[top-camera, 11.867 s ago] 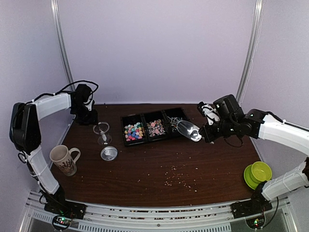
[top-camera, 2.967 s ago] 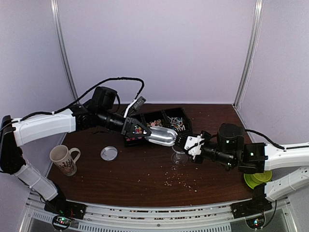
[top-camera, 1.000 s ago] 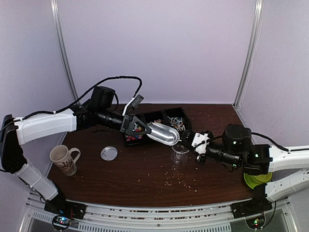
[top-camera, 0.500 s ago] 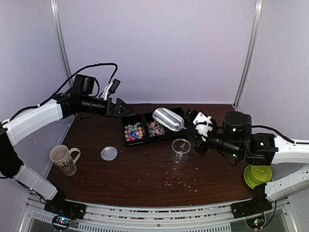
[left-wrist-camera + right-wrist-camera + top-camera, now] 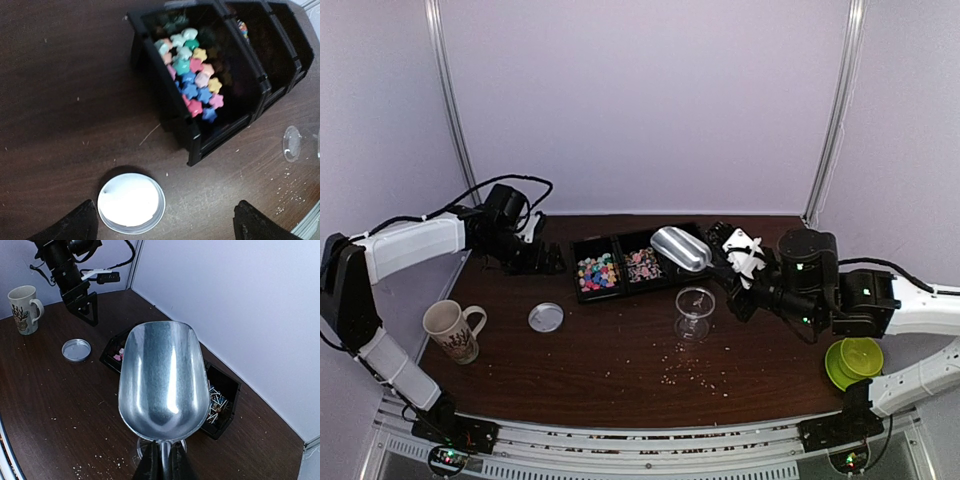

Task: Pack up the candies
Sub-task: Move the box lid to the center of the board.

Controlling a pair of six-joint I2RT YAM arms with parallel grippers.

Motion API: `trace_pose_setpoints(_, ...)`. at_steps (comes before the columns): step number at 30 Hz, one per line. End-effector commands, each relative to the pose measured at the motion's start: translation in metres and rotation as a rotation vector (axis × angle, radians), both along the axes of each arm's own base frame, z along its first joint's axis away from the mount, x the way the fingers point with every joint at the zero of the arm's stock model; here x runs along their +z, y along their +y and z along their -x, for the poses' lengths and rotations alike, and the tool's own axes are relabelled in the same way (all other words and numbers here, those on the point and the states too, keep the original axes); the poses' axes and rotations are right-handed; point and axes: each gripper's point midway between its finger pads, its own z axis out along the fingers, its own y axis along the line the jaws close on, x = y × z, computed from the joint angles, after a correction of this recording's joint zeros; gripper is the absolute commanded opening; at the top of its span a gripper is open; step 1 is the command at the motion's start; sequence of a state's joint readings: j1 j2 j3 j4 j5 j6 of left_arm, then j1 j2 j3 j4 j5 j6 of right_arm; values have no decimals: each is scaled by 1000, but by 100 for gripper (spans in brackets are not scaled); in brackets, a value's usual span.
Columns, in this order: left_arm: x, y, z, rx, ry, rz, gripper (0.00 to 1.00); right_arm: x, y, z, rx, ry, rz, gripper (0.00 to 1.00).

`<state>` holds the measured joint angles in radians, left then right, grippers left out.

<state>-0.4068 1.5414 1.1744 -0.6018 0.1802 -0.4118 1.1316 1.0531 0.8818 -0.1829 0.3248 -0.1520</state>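
The candies (image 5: 597, 271) lie in the left compartment of a black tray (image 5: 582, 293); in the left wrist view they are coloured stars (image 5: 192, 82). More pink sweets (image 5: 642, 265) fill the middle compartment. My left gripper (image 5: 538, 262) stands open just left of the tray, low over the table, its fingertips (image 5: 75, 226) wide apart above a round lid (image 5: 131, 202). My right gripper (image 5: 728, 263) is shut on the handle of an empty metal scoop (image 5: 680, 248) (image 5: 164, 380), held above the tray's right end. A clear stemmed cup (image 5: 695, 312) stands below it.
The lid (image 5: 546, 317) lies on the table in front of the tray. A patterned mug (image 5: 452, 330) stands at the near left, a green bowl (image 5: 853, 360) at the near right. Pale crumbs (image 5: 690, 372) are scattered in front of the cup. The tray's right compartment (image 5: 220, 402) holds thin sticks.
My left gripper has opened, let go of the scoop and drawn back to the left of the tray. The right gripper keeps the scoop and has lifted it over the tray.
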Motion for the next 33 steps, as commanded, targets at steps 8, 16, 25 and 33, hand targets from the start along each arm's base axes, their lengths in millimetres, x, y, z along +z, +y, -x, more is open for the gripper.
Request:
trace_pose_setpoints(8,-59,-32,36,-33,114,27,98,27,-21,-5,-68,-38,-71,0)
trace_pose_setpoints(16,-99,-55,55,-111,190,-23,98,31,-20,-6,-61,-34,-82,0)
trace_pose_setpoints(25,-118,-63,66,-148,226,-64,98,30,-18,-7,-59,-33,-72,0)
trace_pose_setpoints(33,-125,-101,105,-318,291,-45,98,33,-18,-8,-61,-37,-68,0)
